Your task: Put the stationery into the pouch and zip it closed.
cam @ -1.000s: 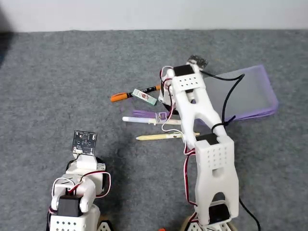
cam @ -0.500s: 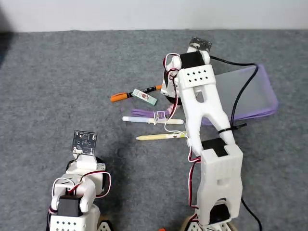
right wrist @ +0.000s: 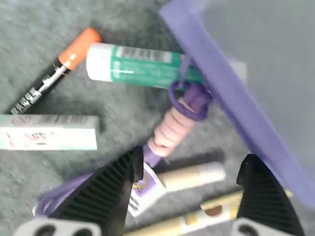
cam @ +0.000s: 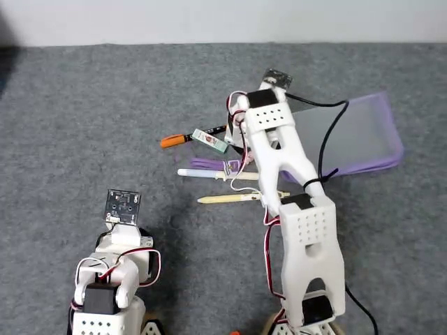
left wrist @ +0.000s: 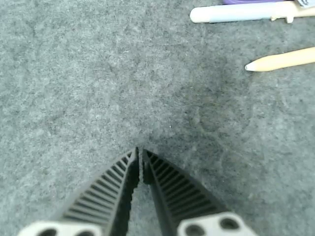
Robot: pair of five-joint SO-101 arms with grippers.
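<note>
High view: purple pouch (cam: 363, 139) far right on the grey carpet (cam: 84, 105), its left edge beside the stationery (cam: 206, 173) at centre; carpet runs wide leftward, far to a pale wall (cam: 209, 21). Left wrist view: left gripper (left wrist: 141, 164) pressed together over the carpet, near left. Right wrist view: right gripper (right wrist: 193, 162) spread above the pouch's edge, a green glue stick (right wrist: 142, 66) and an orange-capped marker (right wrist: 54, 69).

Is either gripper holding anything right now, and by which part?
Nothing is held. The left gripper is shut on nothing over the carpet; the right gripper hangs open above the pens by the pouch.
</note>
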